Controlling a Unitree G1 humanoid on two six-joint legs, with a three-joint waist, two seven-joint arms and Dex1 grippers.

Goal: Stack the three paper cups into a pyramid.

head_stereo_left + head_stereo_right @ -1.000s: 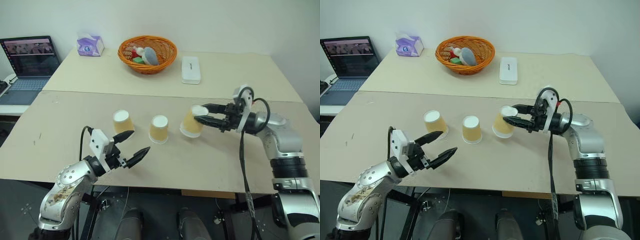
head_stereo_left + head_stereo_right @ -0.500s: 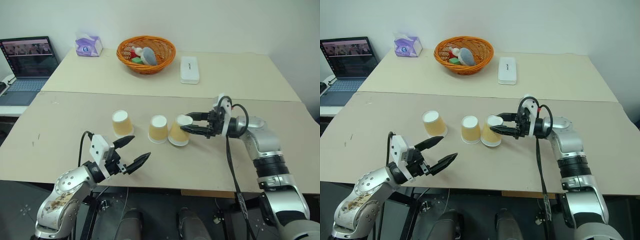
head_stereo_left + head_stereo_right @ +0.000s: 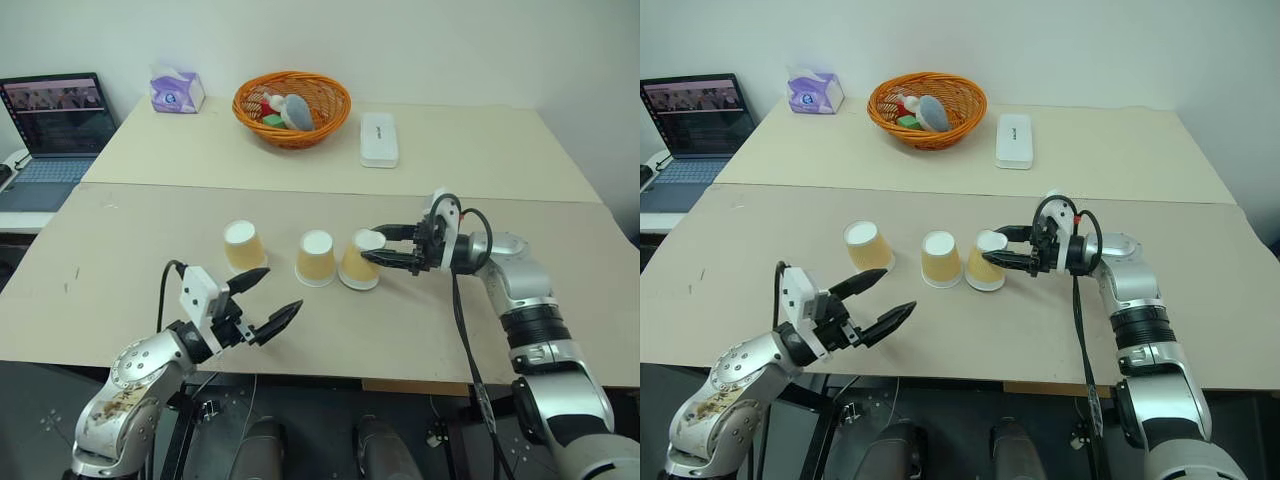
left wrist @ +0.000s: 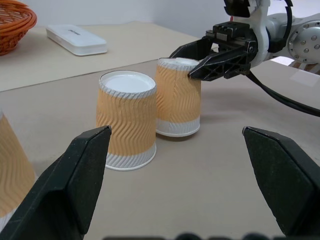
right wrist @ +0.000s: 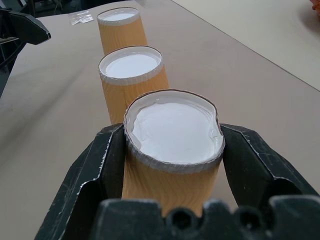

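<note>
The right gripper (image 3: 372, 250) is pinching the nearest-to-it paper cup (image 3: 358, 262) around its upturned white base, squeezing it slightly out of round, and is setting it on the table (image 3: 420, 330) just beside the middle cup (image 3: 316, 258), at that cup's 3 o'clock. Whether the two are touching cannot be told. All three cups are standing upside down in a row; the far-left cup (image 3: 243, 246) is sitting apart at the middle cup's 9 o'clock. The left gripper (image 3: 268, 299) is hovering with fingers spread wide, holding nothing, at the row's 7 o'clock.

Judging by this, the base pair is being formed. The next move probably calls for releasing this cup cleanly, then lifting the far-left cup and resting it across the two bases without nudging them apart.
</note>
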